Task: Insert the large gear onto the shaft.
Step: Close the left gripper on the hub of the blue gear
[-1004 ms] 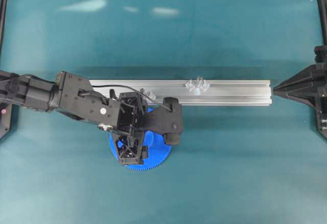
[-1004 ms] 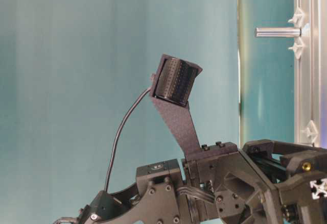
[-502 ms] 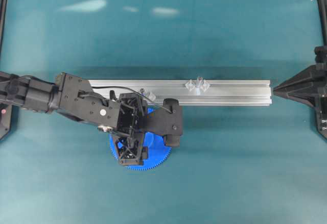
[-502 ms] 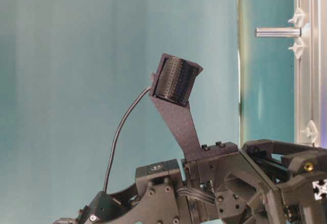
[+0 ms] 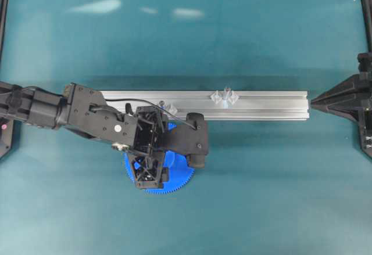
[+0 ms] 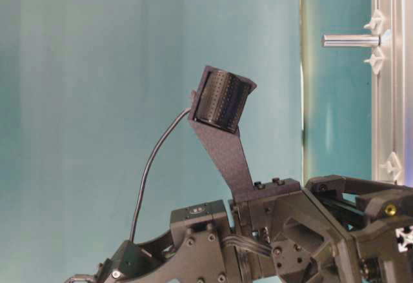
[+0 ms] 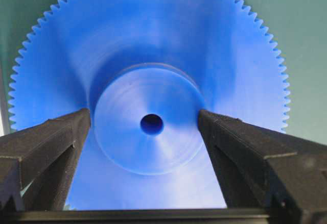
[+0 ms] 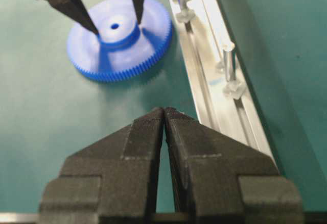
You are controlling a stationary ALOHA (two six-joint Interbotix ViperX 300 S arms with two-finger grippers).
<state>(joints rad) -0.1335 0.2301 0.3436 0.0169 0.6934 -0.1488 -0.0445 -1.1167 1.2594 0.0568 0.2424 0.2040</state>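
From my remote station I see the large gear lying flat on the teal counter, its hub and small centre hole facing straight up, so its axis stands vertical and its broad face is level with the surface. It sits just in front of the aluminium rail, toward that rail's left end.

My left claw is lowered over the gear with its two fingers spread to their widest, one on each side of the raised hub. In the left wrist view the fingertips sit right at the hub's edge, though I cannot tell whether they touch it; nothing is gripped.

The shaft stands upright on the rail between its two clear diamond-shaped brackets, well apart from the gear and to the right of it in the overhead view. In the table-level view, which is turned on its side, a grey peg juts out from the rail.

My right claw has its fingers pressed together with nothing between them, parked near the counter's right edge and pointing along the rail toward the gear.

Compared with a second ago, I find no change: the left arm, the gear and the right arm sit where they were, and the left fingers are as wide apart as before.
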